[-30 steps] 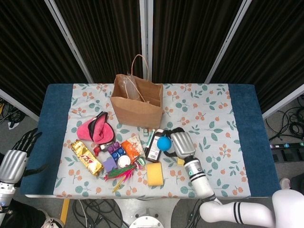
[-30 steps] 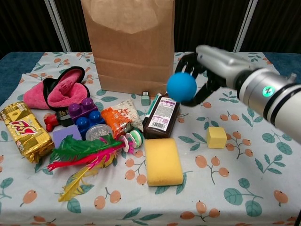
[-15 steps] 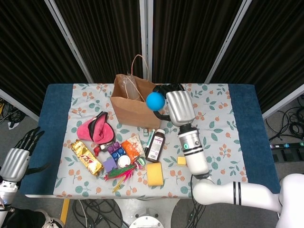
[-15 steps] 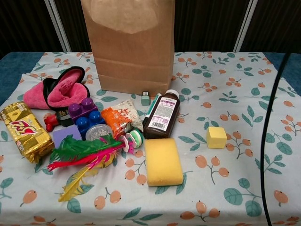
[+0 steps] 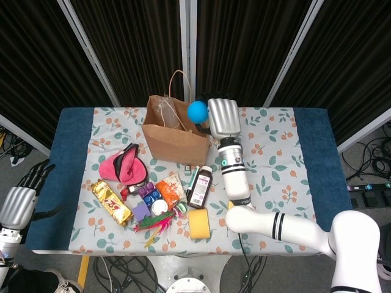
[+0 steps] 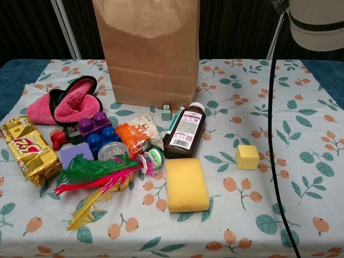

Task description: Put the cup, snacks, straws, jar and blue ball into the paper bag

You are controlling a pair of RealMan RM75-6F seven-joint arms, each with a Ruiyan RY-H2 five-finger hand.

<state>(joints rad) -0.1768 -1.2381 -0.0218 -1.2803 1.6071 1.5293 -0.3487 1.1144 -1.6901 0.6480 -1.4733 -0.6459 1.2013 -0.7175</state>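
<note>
The brown paper bag [image 5: 176, 135] [image 6: 145, 51] stands upright at the back middle of the table. Something clear lies inside its mouth. My right hand [image 5: 222, 118] is raised beside the bag's top right corner and holds the blue ball [image 5: 197, 110] over the opening's edge. In the chest view only the right forearm [image 6: 317, 24] shows, at the top right. A brown jar [image 5: 200, 186] [image 6: 185, 131], an orange snack pack [image 6: 135, 138] and a gold snack pack [image 5: 112, 202] [image 6: 29, 150] lie in front of the bag. My left hand [image 5: 18, 204] hangs off the table's left edge, fingers spread, holding nothing.
A pink slipper [image 6: 67, 99], purple and blue blocks [image 6: 97, 131], coloured feathers [image 6: 97, 177], a yellow sponge [image 6: 185, 184] and a small yellow cube [image 6: 247, 156] lie around the front. A black cable [image 6: 271, 134] hangs down on the right in the chest view.
My right hand has carried the blue ball up from beside the jar and back to the bag's mouth, leaving the chest view. The left hand has barely moved.
</note>
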